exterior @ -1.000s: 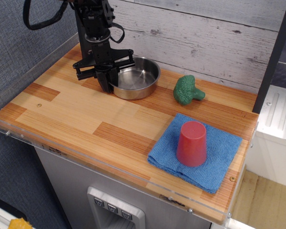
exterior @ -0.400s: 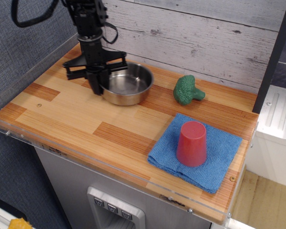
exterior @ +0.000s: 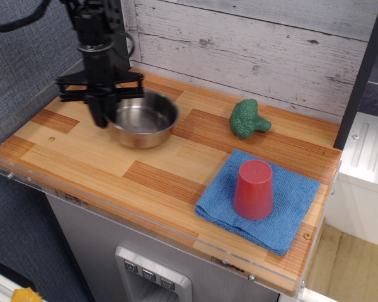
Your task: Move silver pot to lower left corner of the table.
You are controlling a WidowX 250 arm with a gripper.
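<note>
One arm is all I have here, and its gripper sits at the left rim of the silver pot, black fingers pointing straight down. They look pinched together over the rim's near-left edge, so I judge I have hold of the pot there, though the contact itself is hidden behind the finger bodies. The pot is in the left half of the table, toward the back, and it appears raised or tipped a little off the wood; I cannot tell which.

What matters for the coming move: the lower left corner lies toward the camera and further left from the pot, across bare planks, with nothing standing between. The pot hangs to the right of the fingers, so I expect its weight to pull on that side as I carry it.

The pot is shallow, round, polished steel, likely slippery in a rim pinch. The table is smooth striped wood with a clear edge strip. Well apart to the right are a knobbly green broccoli and a red cup upturned on a soft blue cloth.
</note>
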